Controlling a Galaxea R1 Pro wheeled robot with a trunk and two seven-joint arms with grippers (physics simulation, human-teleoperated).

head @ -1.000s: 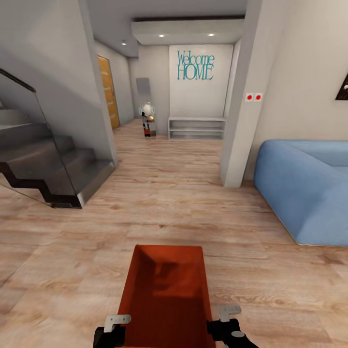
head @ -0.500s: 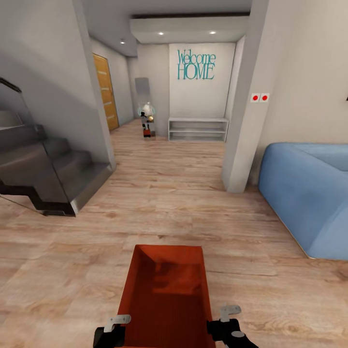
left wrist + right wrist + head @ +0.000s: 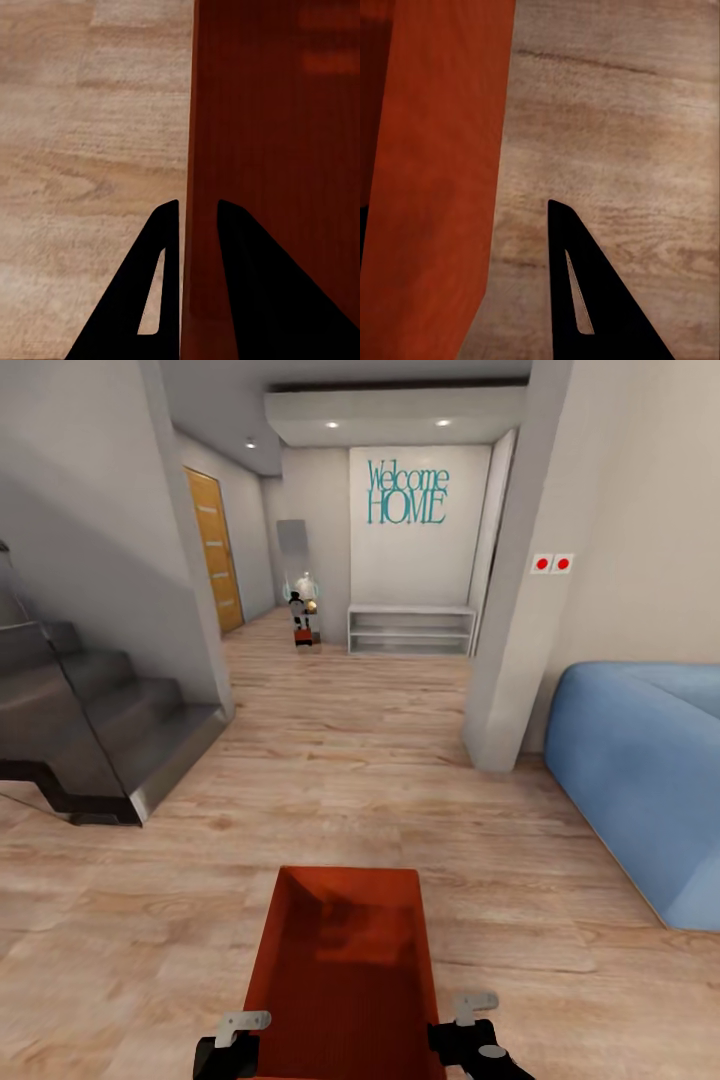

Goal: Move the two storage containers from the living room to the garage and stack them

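One orange-red storage container [image 3: 345,970] hangs low in front of me over the light wood-plank floor [image 3: 350,760] of the living room, its open top up and its long side pointing ahead. My left gripper [image 3: 232,1040] is shut on its left wall; in the left wrist view both fingers straddle the container [image 3: 277,150] wall. My right gripper [image 3: 470,1032] holds the right wall. In the right wrist view one finger [image 3: 577,292] lies outside the container [image 3: 435,150] and the other is hidden behind the wall. The other container and the garage are out of view.
Dark stairs [image 3: 90,710] stand at the left and a blue sofa [image 3: 640,760] at the right. A grey pillar [image 3: 515,660] narrows the passage ahead. Beyond it, a hallway holds a white low shelf [image 3: 410,628], a mirror [image 3: 300,575] and an orange door [image 3: 213,550].
The whole view has moved forward toward the hallway: stairs and sofa have slid outward to the edges. The container and both grippers keep the same place in the view.
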